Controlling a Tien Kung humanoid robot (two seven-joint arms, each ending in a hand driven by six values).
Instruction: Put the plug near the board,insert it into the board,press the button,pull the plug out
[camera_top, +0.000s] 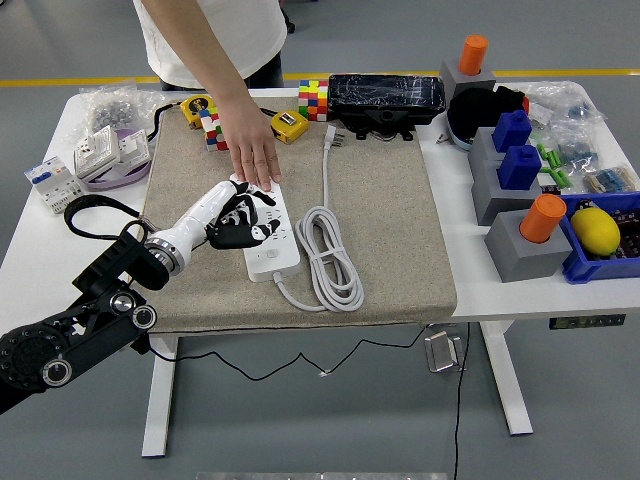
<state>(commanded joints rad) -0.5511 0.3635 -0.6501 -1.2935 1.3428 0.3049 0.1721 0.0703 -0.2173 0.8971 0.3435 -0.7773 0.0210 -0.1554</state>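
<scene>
We logged the left hand (232, 215) over the middle stretch of the white power strip (265, 232), left of frame centre. Its fingers were passing over a dark block that we took to be the black plug (237, 231). The hand had not yet gripped it, and the fingers hid most of the plug, so we could not tell whether its pins were seated in a socket or only resting on the strip's face.

The strip's long axis ran from the upper left, where a person's hand (254, 160) pressed flat on its far end, down toward the lower right, where its white cable (330, 255) left it and lay coiled just beside it on the grey mat (385, 220). The left arm came in from the lower left corner, crossing that axis at an angle.

The relation that mattered: the plug sat directly above the strip, touching or nearly so, with no sideways gap left. We judged that the coming move would be to the plug, to grip it and pull it out.

The right arm was not in view, so the left hand was the only one near.
</scene>
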